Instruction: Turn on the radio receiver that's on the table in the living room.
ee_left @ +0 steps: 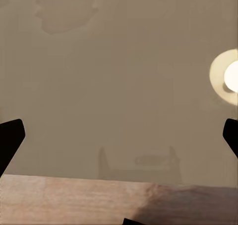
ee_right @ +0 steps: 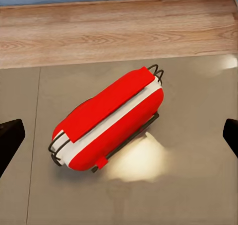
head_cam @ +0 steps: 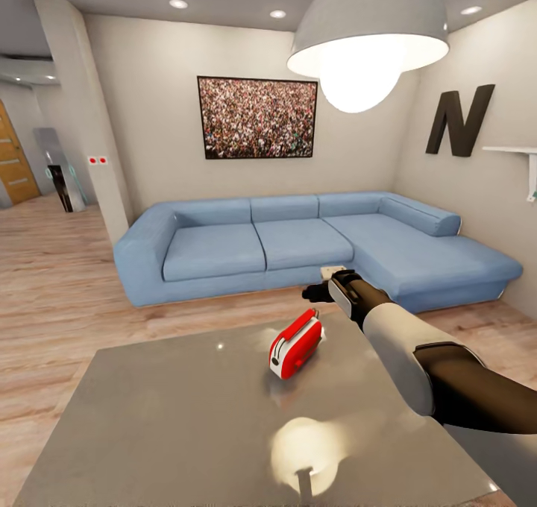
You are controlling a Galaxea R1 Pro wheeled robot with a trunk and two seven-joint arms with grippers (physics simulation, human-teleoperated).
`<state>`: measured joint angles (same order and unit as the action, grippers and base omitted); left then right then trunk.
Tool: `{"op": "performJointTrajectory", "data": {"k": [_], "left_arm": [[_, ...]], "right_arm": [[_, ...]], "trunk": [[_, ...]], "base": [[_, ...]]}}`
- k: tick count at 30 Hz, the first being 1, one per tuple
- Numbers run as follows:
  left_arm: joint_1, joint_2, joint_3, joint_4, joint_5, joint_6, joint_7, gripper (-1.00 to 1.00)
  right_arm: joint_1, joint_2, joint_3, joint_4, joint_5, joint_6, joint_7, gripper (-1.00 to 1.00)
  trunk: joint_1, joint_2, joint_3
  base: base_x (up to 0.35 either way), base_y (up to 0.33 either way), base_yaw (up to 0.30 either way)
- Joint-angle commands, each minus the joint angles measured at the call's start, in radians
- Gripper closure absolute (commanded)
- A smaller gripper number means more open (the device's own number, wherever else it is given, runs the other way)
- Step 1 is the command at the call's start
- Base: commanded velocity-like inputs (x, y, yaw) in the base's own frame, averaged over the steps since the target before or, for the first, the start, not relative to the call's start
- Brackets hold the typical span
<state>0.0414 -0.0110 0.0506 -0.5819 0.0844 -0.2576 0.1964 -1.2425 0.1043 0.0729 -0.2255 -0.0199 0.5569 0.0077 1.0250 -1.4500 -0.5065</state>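
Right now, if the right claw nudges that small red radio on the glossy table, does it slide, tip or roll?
The small red rounded-corner radio probably slides: the glossy grey table top mirrors the lamp, so it looks slick. Rolling seems unlikely, since it rests on a long side. It looks rigid and likely light. The right claw, open, hangs above it.

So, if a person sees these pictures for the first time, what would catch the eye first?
Probably the red radio, standing alone on the glossy grey table, with the right hand hovering just beyond it, toward the sofa. Next comes the big white lamp hanging overhead, mirrored as a bright spot on the tabletop. Behind, a blue sofa stands under a framed crowd photo, and a black letter N hangs on the right wall.
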Motion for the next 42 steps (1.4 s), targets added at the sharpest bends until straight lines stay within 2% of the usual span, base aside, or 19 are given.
{"op": "performJointTrajectory", "data": {"k": [1,29,42], "left_arm": [[0.000,0.000,0.000,0.000,0.000,0.000,0.000,-1.00],[0.000,0.001,0.000,0.000,0.000,0.000,0.000,-1.00],[0.000,-0.001,0.000,0.000,0.000,0.000,0.000,-1.00]], "right_arm": [[0.000,0.000,0.000,0.000,0.000,0.000,0.000,-1.00],[0.000,0.000,0.002,0.000,0.001,0.000,0.000,-1.00],[0.000,0.000,0.006,0.000,0.004,-0.001,-0.001,-1.00]], "trunk": [[0.000,0.000,-0.002],[0.000,0.000,-0.047],[0.000,0.000,-0.068]], "base": [[0.000,0.000,0.000],[0.000,0.079,0.000],[0.000,0.013,0.000]]}}
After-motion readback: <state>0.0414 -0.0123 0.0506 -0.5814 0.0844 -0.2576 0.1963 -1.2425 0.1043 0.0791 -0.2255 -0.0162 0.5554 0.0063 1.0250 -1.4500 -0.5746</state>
